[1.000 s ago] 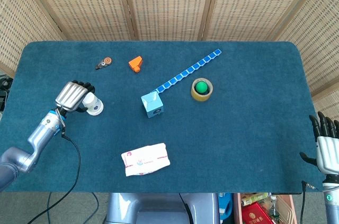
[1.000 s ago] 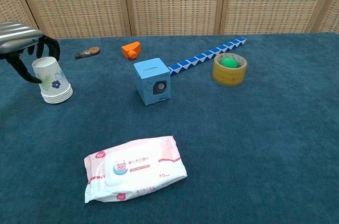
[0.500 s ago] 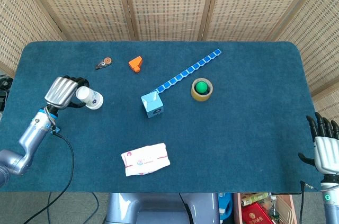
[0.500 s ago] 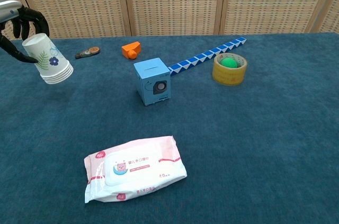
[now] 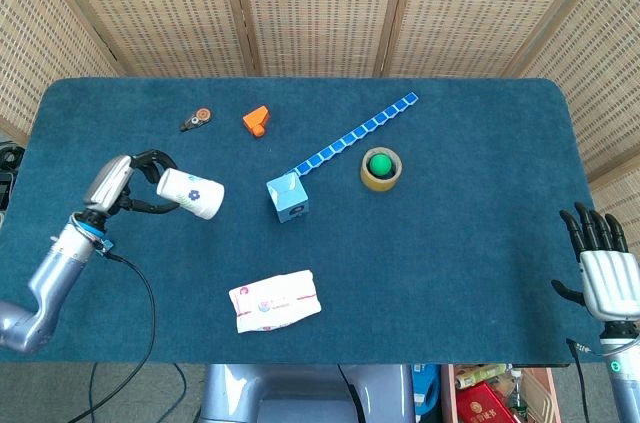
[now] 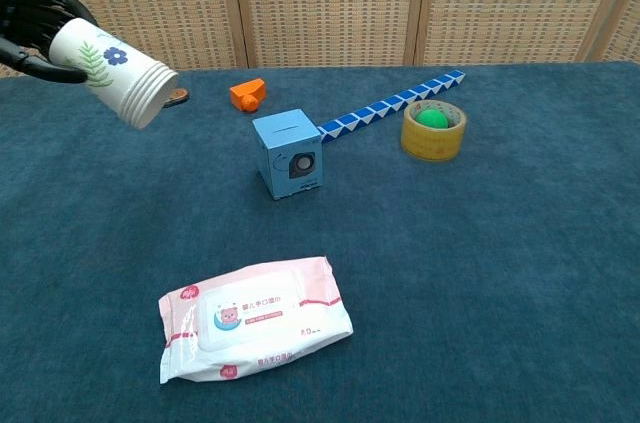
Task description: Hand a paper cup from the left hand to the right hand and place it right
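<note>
My left hand grips a stack of white paper cups with a blue flower print, lifted off the table and tipped on its side, mouth end pointing right. In the chest view the cups hang at the upper left with the dark fingers wrapped around the base end. My right hand hovers at the table's right edge, fingers spread and holding nothing; the chest view does not show it.
A blue cube box stands mid-table, with a blue segmented strip running up to the right. A tape roll with a green ball, an orange block, a small tool and a wipes pack lie on the blue cloth.
The left hand has lifted the cups off the table and tipped them sideways toward the right. The right hand has shifted slightly further into view at the right edge.
</note>
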